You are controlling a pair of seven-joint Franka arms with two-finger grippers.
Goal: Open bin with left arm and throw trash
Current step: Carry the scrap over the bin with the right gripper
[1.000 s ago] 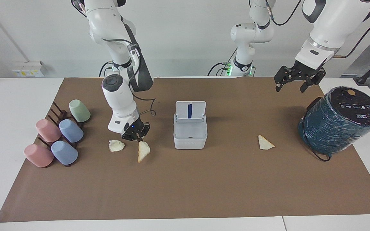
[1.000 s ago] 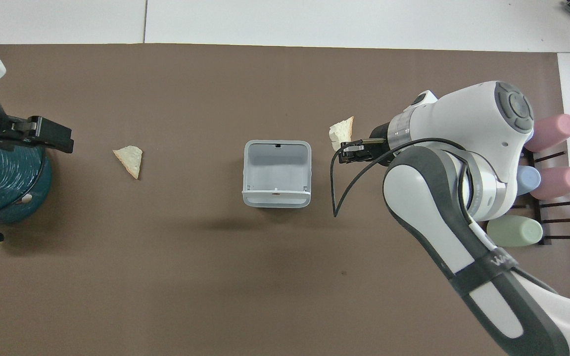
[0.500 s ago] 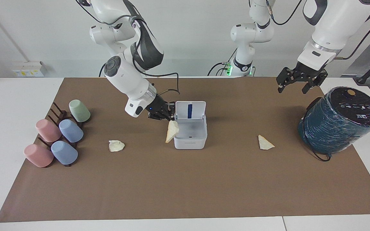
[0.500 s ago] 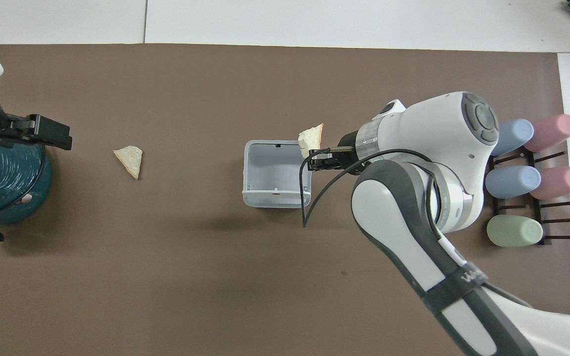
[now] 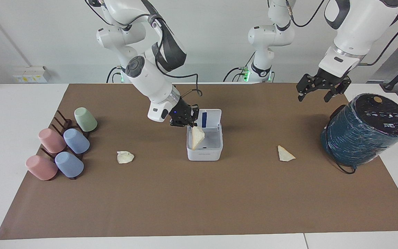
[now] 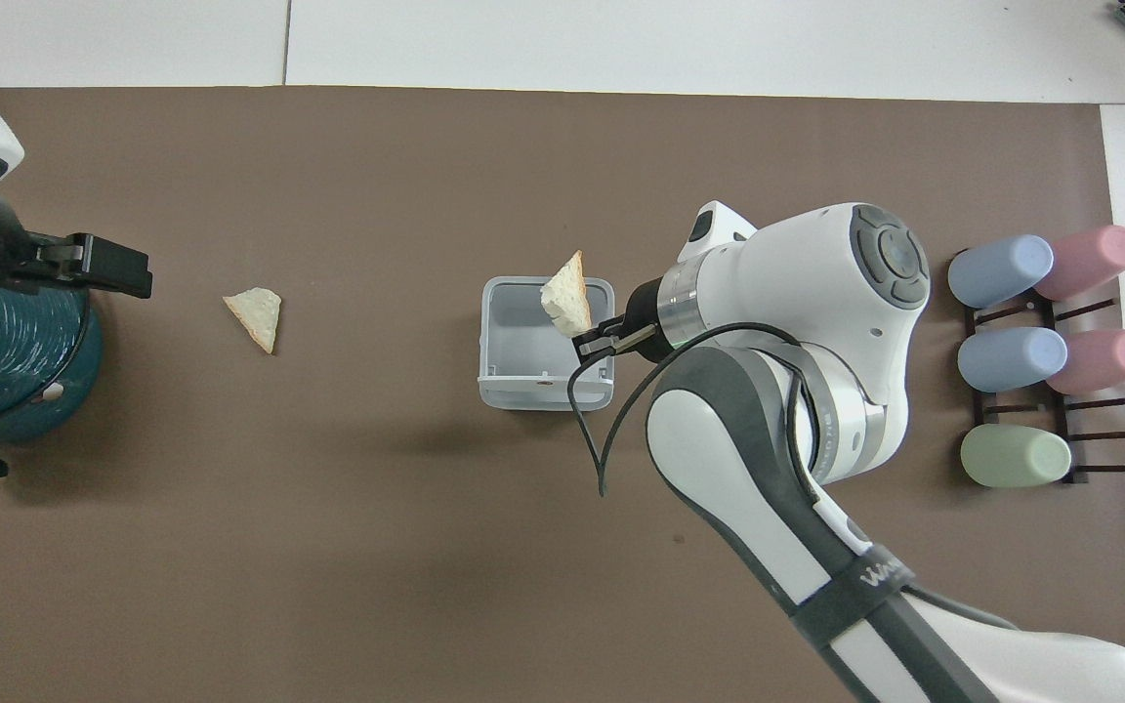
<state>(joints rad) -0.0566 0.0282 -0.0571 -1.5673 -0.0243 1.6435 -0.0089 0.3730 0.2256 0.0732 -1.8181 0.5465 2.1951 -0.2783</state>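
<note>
The white bin (image 5: 204, 154) (image 6: 543, 391) stands mid-mat with its lid (image 5: 210, 119) upright and open. My right gripper (image 5: 188, 125) (image 6: 590, 342) hangs over the bin, shut on a triangular scrap of trash (image 5: 197, 137) (image 6: 567, 290) that dangles above the opening. A lumpy wad of trash (image 5: 125, 157) lies on the mat toward the right arm's end; the right arm hides it in the overhead view. Another triangle of trash (image 5: 285, 154) (image 6: 256, 314) lies toward the left arm's end. My left gripper (image 5: 312, 98) (image 6: 138, 278) hangs open and holds nothing, over the mat beside the teal cylinder.
A big dark teal cylinder (image 5: 365, 129) (image 6: 6, 361) with a black top sits at the left arm's end of the brown mat. Several pastel cups on a dark rack (image 5: 62, 148) (image 6: 1041, 351) stand at the right arm's end.
My right gripper lifted the triangular scrap from the mat beside the wad and carried it over the open bin. The left arm barely moved.
</note>
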